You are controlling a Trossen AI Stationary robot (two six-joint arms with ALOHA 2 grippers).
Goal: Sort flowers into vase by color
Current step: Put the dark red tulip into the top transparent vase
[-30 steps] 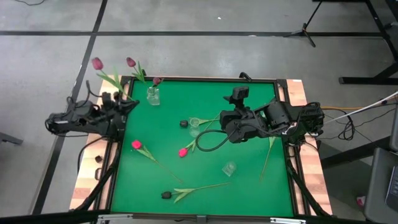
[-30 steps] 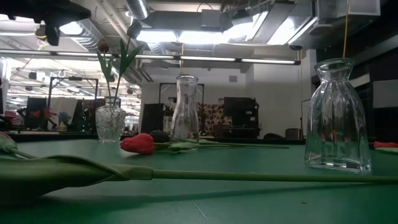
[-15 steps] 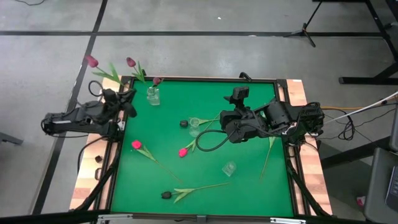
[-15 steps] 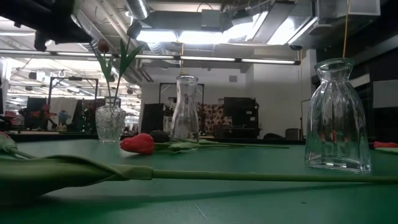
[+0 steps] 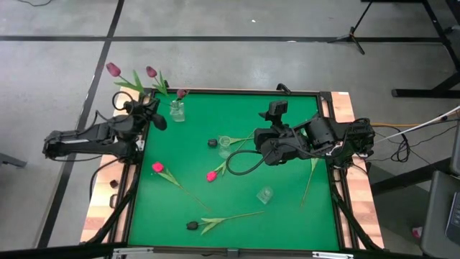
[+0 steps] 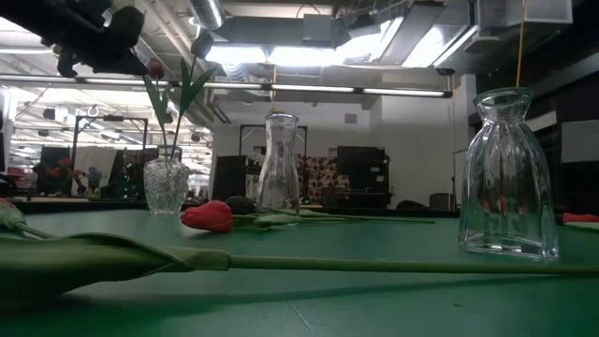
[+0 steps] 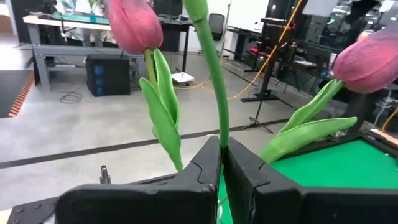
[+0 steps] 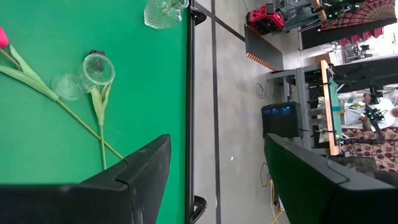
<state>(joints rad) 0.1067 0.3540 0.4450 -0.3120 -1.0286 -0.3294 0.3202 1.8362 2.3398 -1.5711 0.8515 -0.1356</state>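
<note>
Tulips (image 5: 165,85) stand in corner vase (image 5: 176,111); middle vase (image 5: 225,144) empty

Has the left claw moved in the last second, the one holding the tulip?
Yes. In the high view the left claw, shut on a mauve tulip, has swung in over the table's corner toward the vase there.

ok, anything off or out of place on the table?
No tulip lies off the green mat. A stem near the right edge shows no head. Otherwise the loose flowers just lie flat, unsorted.
</note>
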